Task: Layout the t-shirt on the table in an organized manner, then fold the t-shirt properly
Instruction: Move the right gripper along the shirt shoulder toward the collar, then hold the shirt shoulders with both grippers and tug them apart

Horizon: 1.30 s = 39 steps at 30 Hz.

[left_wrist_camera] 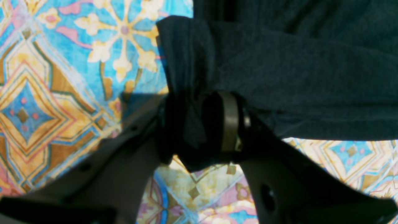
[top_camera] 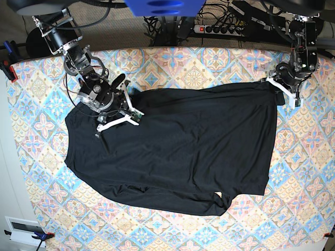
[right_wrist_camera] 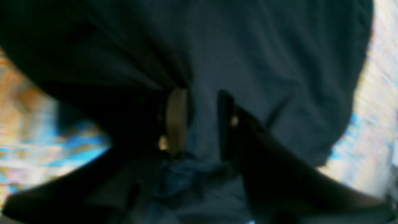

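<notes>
Grippers at two corners of the spread t-shirt

Fabric fills most of the base view: the black t-shirt (top_camera: 178, 151) lies spread across the table (top_camera: 309, 172), which is covered in a cloth of blue, pink and yellow diamond tiles. The shirt is mostly flat, with some bunching and a small fold along its lower edge.

On the right of the base view, the left gripper (top_camera: 283, 87) sits at the shirt's upper corner near the table's far edge. Its wrist camera shows the left gripper (left_wrist_camera: 199, 124) with a gathered wad of black cloth between its two fingers. The jaws stand partly apart, not yet closed on that bunch, and the cloth runs up and away to the right from the fingers. Patterned tablecloth shows beneath and to the left.

On the left of the base view, the right gripper (top_camera: 123, 112) hovers over the shirt's upper left part, its white fingers raised above the dark cloth. The wrist picture is blurred; the right gripper (right_wrist_camera: 199, 121) appears to have its jaws somewhat apart with t-shirt fabric lying in the gap and draped over and beyond them. Whether the fingers press on that cloth or only straddle it I cannot tell.
</notes>
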Each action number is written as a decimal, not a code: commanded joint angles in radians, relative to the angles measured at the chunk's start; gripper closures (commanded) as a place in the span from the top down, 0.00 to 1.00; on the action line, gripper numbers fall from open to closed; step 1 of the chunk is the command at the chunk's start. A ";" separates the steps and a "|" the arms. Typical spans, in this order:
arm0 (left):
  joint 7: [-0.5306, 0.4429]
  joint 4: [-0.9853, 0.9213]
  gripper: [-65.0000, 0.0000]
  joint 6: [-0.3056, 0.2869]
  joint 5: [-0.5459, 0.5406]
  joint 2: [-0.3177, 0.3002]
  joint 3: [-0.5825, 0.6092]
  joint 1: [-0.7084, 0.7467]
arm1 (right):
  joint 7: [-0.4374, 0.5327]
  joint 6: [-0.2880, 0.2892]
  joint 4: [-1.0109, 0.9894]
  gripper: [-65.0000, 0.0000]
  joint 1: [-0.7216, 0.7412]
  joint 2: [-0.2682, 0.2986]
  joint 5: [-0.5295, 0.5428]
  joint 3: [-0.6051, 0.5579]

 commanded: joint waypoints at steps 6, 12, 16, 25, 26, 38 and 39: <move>-0.005 0.069 0.32 0.000 -0.010 -0.030 -0.011 0.004 | 0.010 -0.013 0.053 0.37 0.014 0.007 -0.010 0.011; 0.032 0.130 0.32 -0.002 -0.010 -0.022 -0.110 0.038 | 0.011 -0.013 0.136 0.37 -0.044 0.007 -0.010 0.079; 0.093 0.138 0.33 -0.002 -0.010 -0.028 -0.127 0.040 | 0.010 -0.013 0.183 0.37 -0.096 0.007 -0.010 0.102; 0.095 0.130 0.33 -0.003 -0.010 -0.019 -0.070 0.075 | 0.016 -0.013 0.225 0.37 -0.222 0.007 -0.011 0.176; 0.095 0.125 0.33 -0.003 -0.010 -0.002 -0.067 0.075 | 0.016 -0.013 0.225 0.37 -0.231 0.007 -0.011 0.183; 0.101 0.105 0.44 -0.002 -0.146 0.054 -0.136 0.093 | 0.016 -0.013 0.225 0.37 -0.236 0.007 -0.011 0.180; 0.101 0.093 0.44 -0.002 -0.161 0.056 -0.151 0.093 | 0.016 -0.013 0.225 0.37 -0.236 0.007 -0.011 0.180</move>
